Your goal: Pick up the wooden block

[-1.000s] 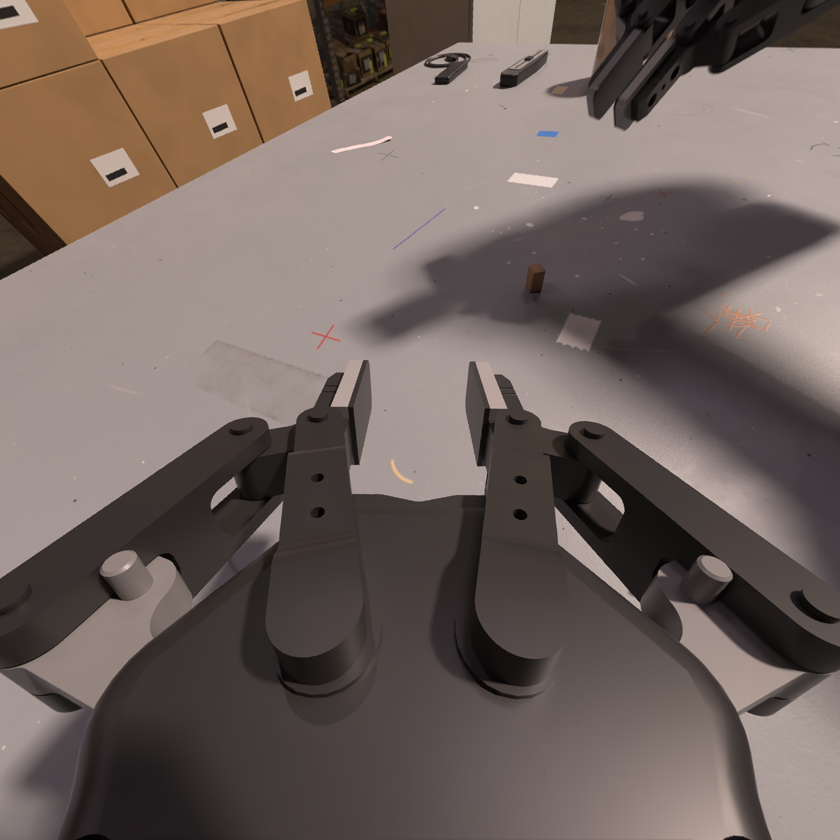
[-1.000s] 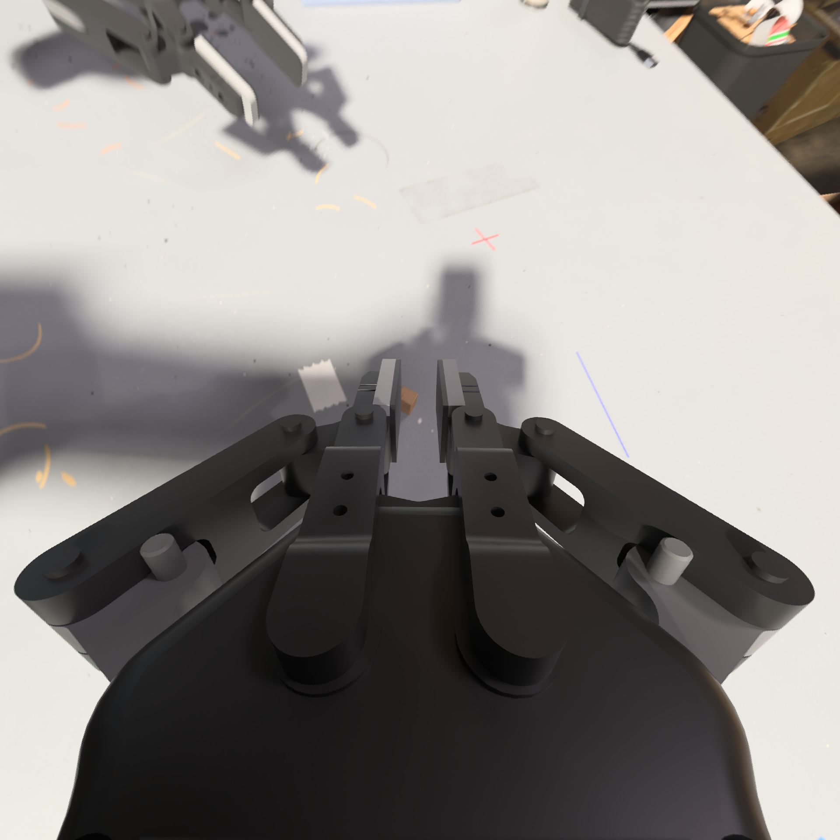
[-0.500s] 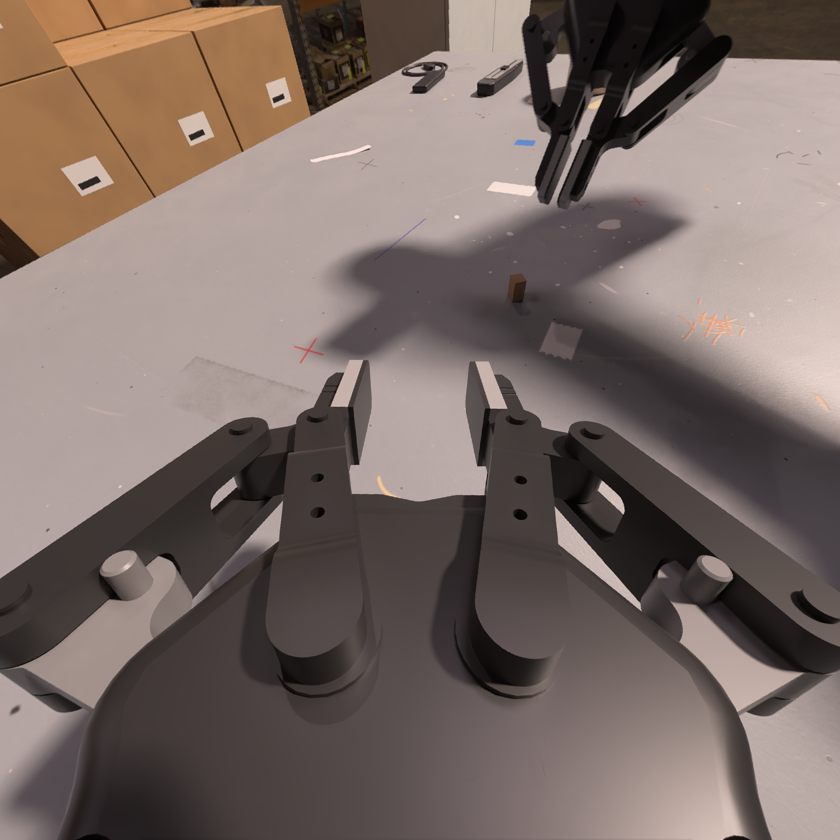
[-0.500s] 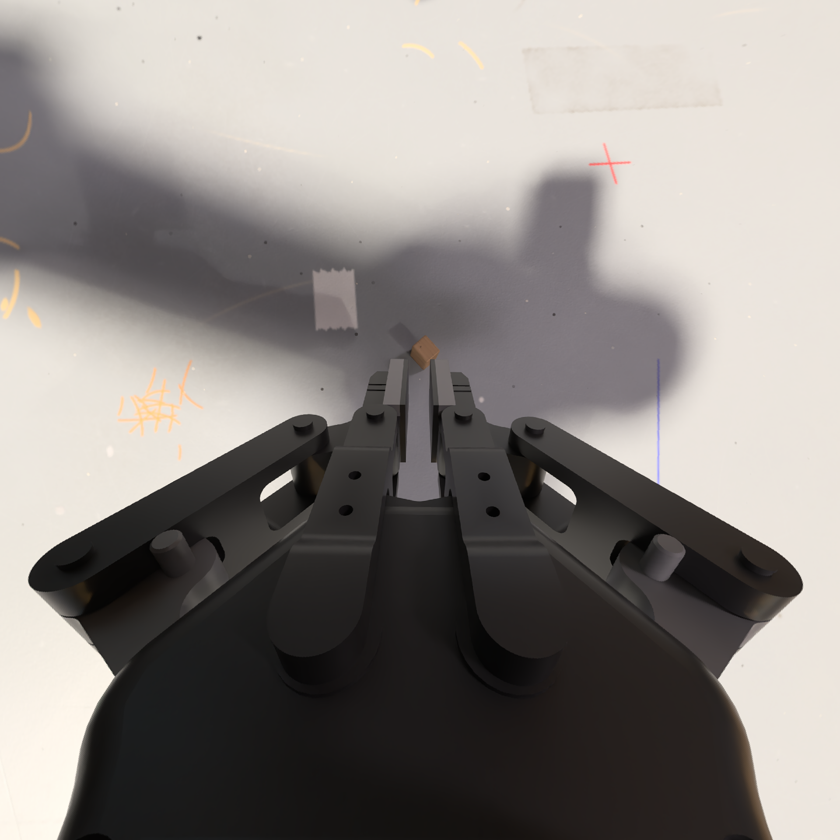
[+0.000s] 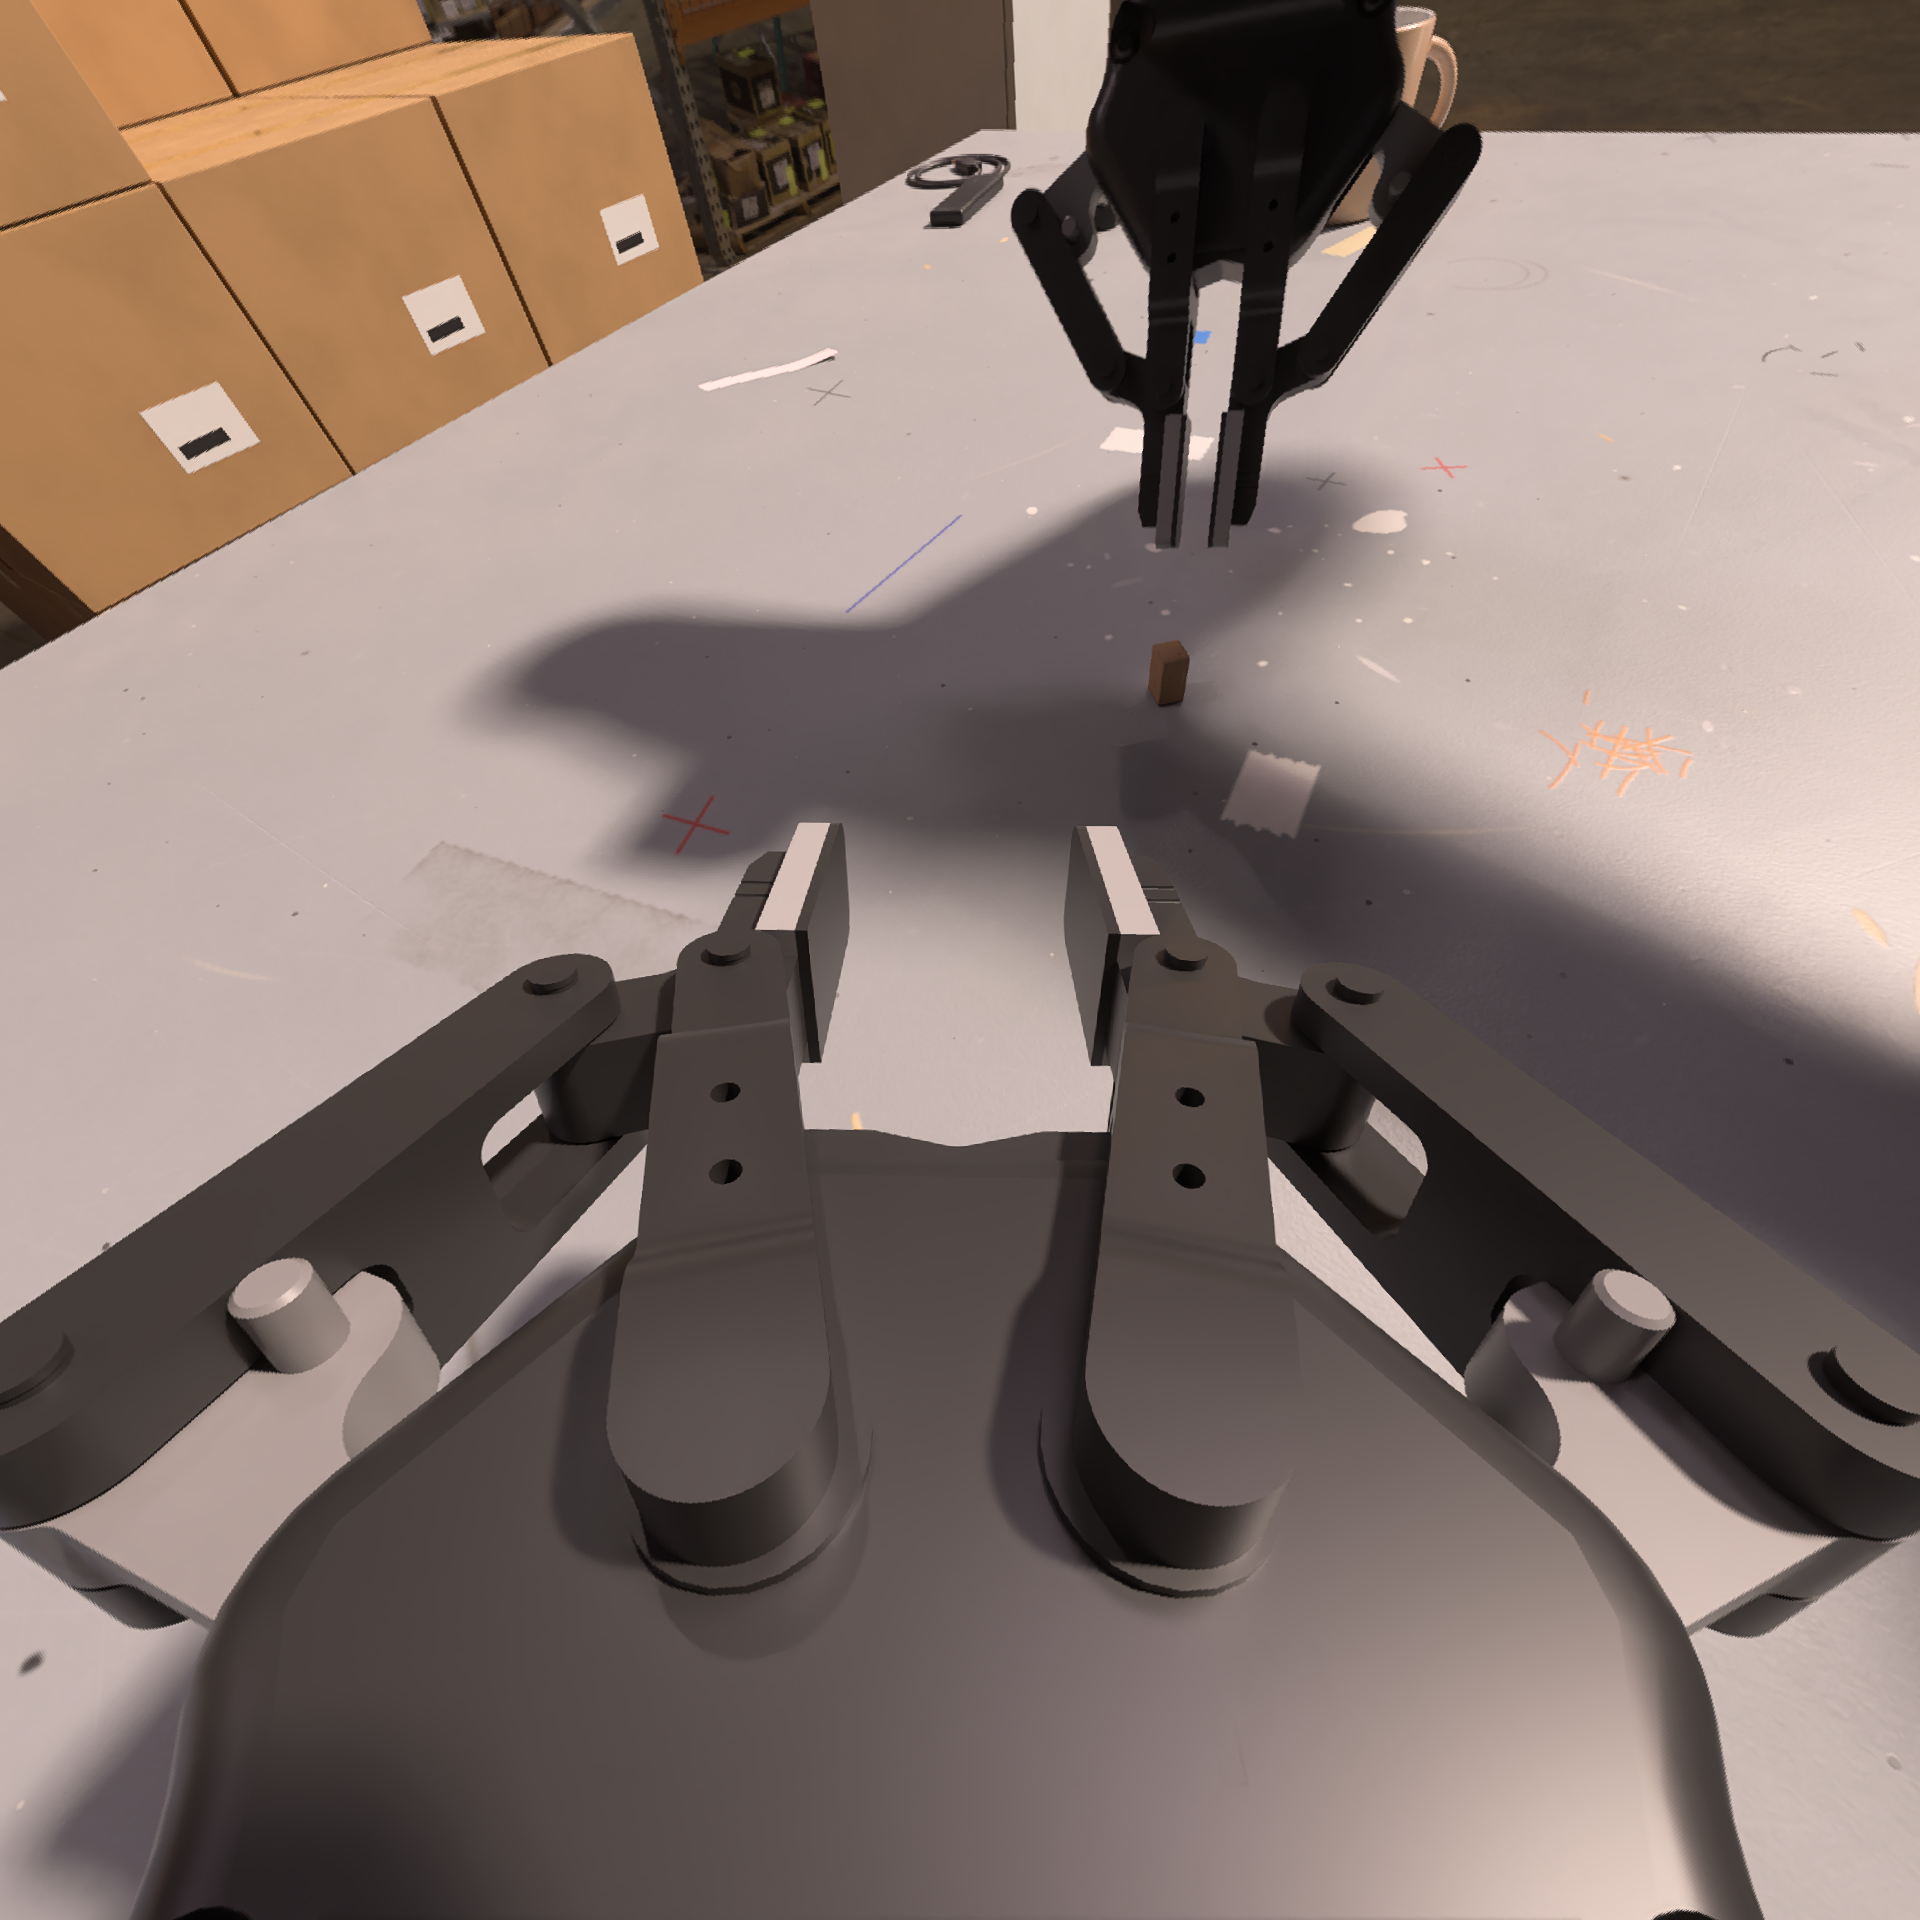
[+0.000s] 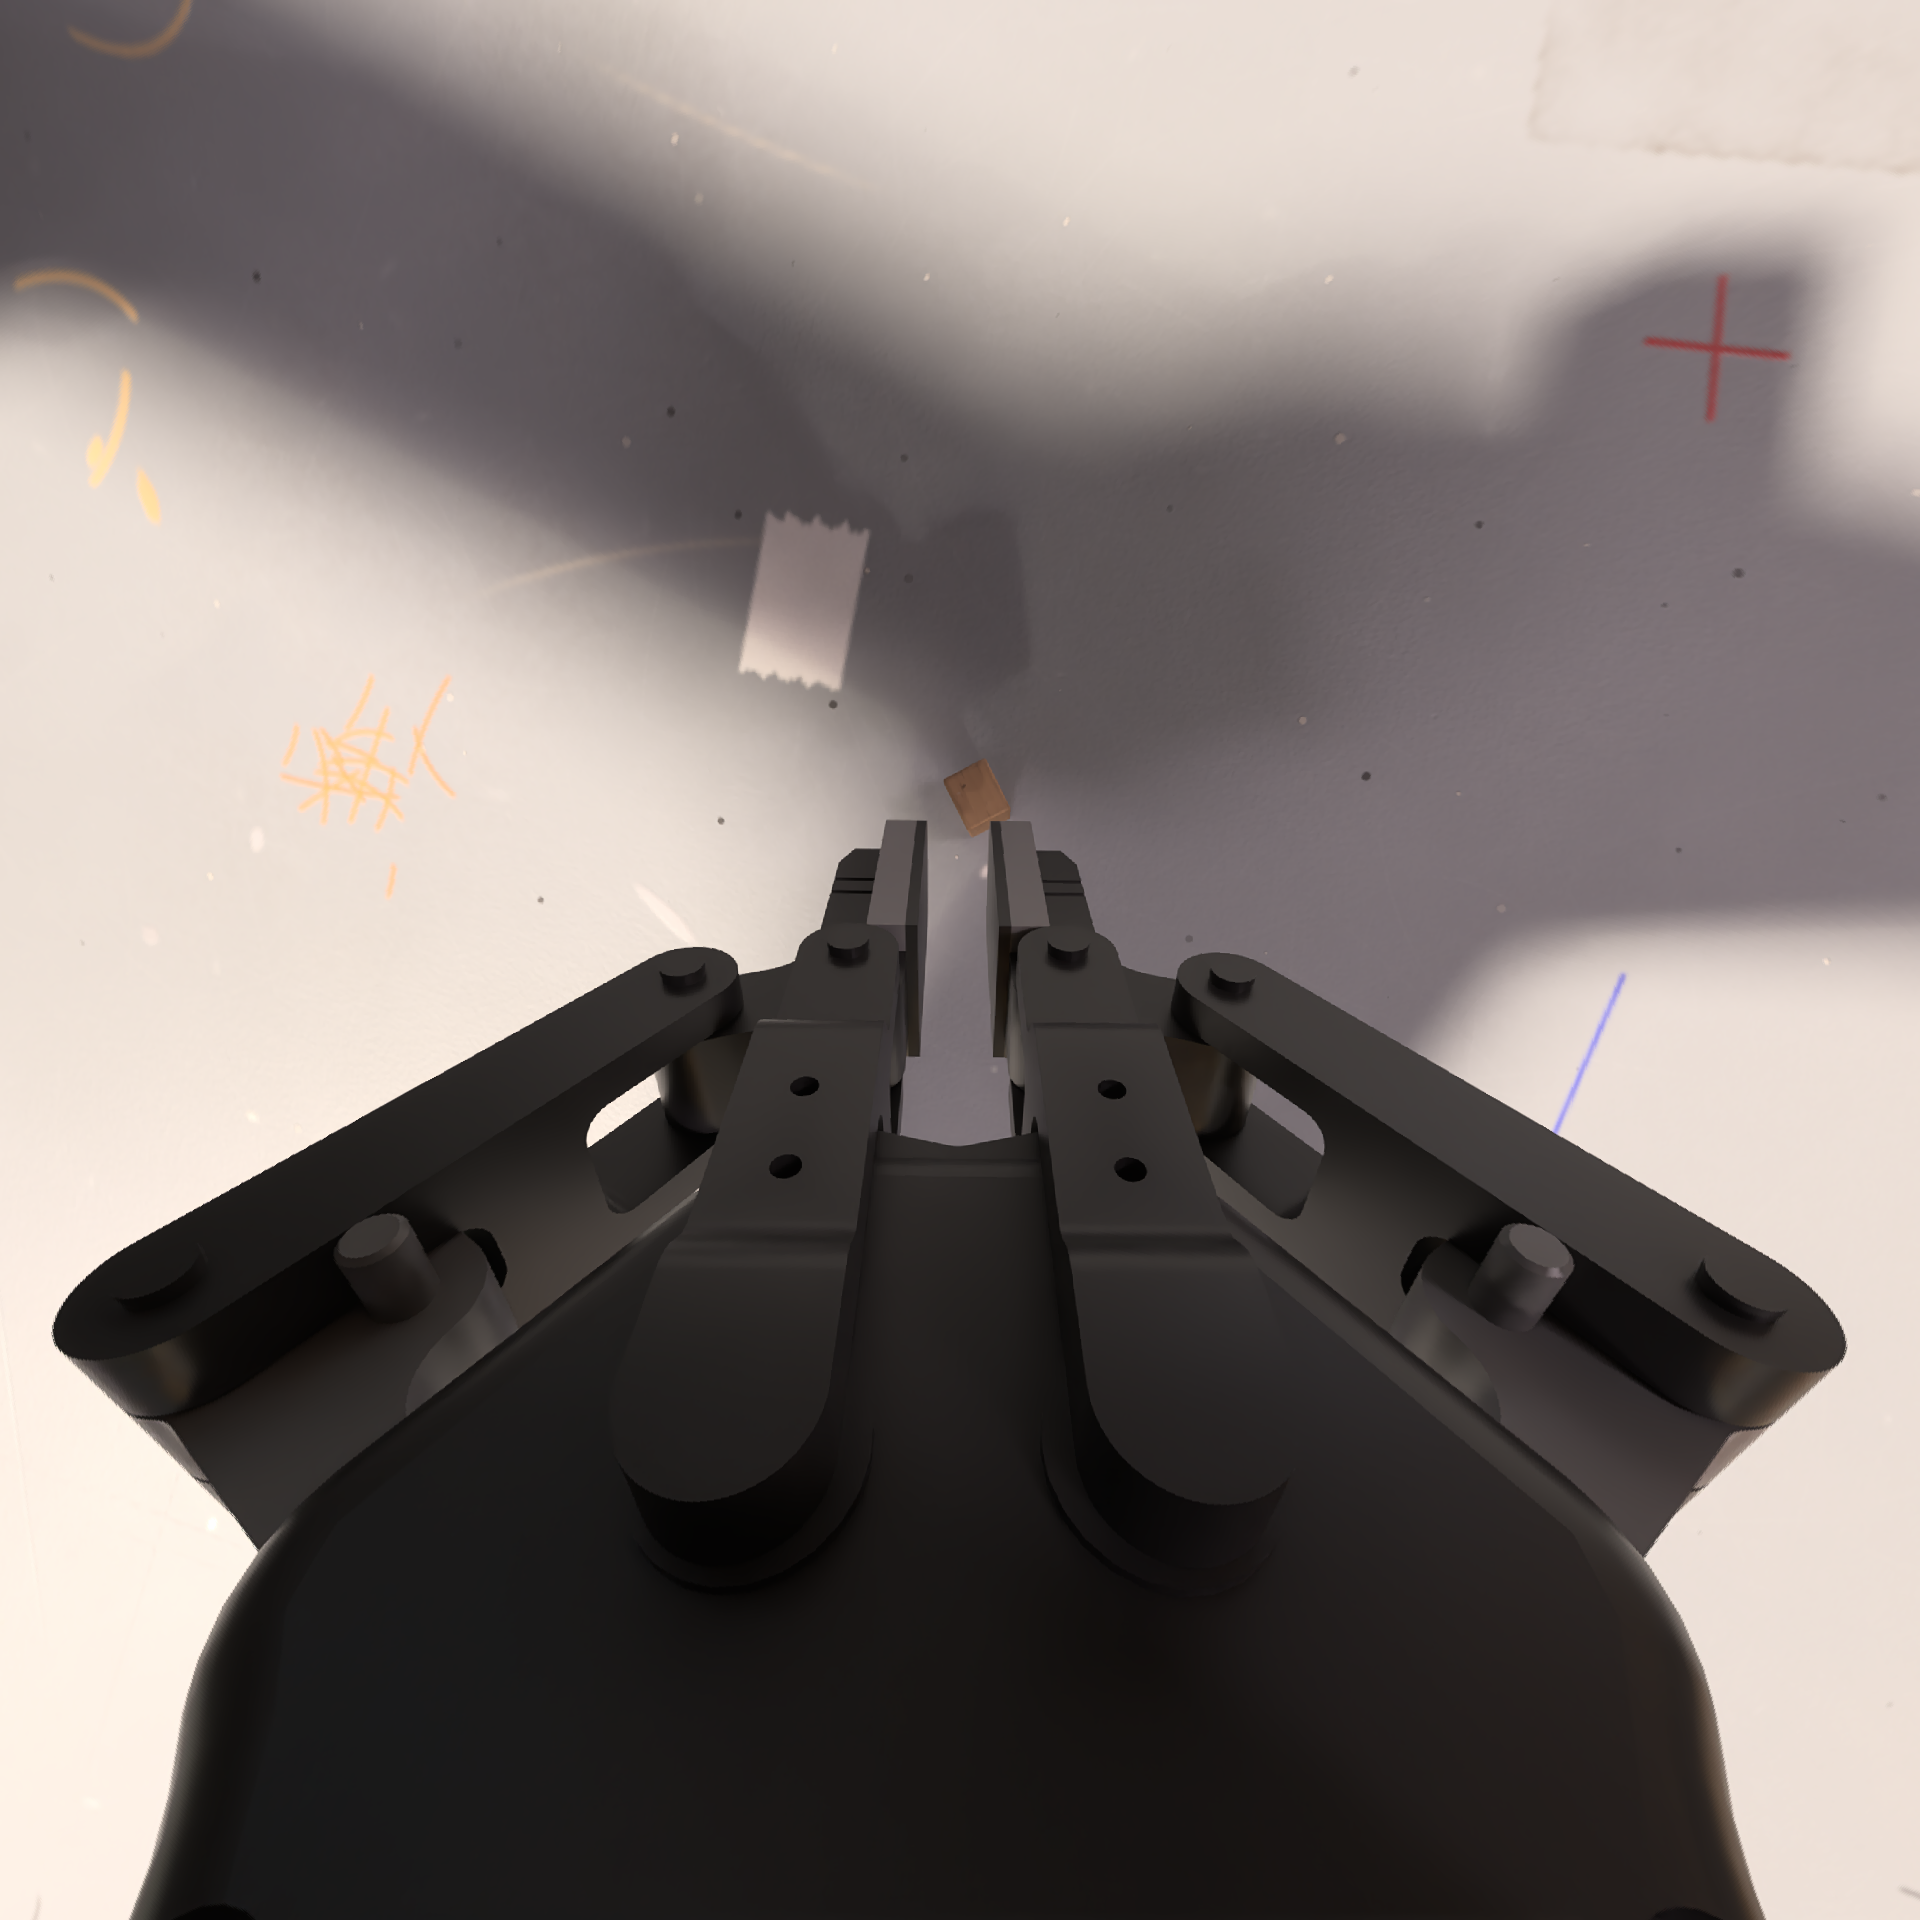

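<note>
Right hand [image 5: 1192, 540] hung above upright wooden block [image 5: 1168, 672], narrowly parted, empty; left hand [image 5: 956, 868] wide apart, empty.

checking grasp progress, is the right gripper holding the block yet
No, the block stands on the table, clear below the right gripper, whose narrow gap between the fingers is empty.

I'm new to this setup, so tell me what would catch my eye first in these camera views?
The right gripper hangs, fingers down and narrowly parted, above a small wooden block standing alone on the grey table, inside a broad dark shadow. Nearer the camera, the left gripper is open and empty; stacked cardboard boxes stand far left.
</note>
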